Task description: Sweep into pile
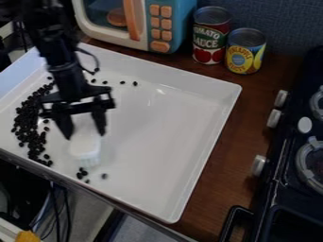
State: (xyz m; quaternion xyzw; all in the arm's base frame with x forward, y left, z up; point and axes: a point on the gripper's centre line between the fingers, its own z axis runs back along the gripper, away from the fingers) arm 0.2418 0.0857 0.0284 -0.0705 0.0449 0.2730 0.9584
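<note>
The black gripper [83, 131] hangs over the left part of the white tray [167, 127]. Between its two fingers is a white brush [84, 144], gripped at its upper part, with pale bristles pointing toward the tray's front edge. Dark beans [28, 120] lie in a long, dense band along the tray's left side, left of the gripper. Several loose beans [82, 173] lie just below the bristles, and a few more [122, 82] are scattered near the back edge, right of the arm.
Behind the tray stand a toy microwave [135, 21], a tomato sauce can [210, 35] and a pineapple can [245, 51]. A black toy stove [284, 189] with pale knobs is at the right, across a strip of brown wooden counter [217, 165].
</note>
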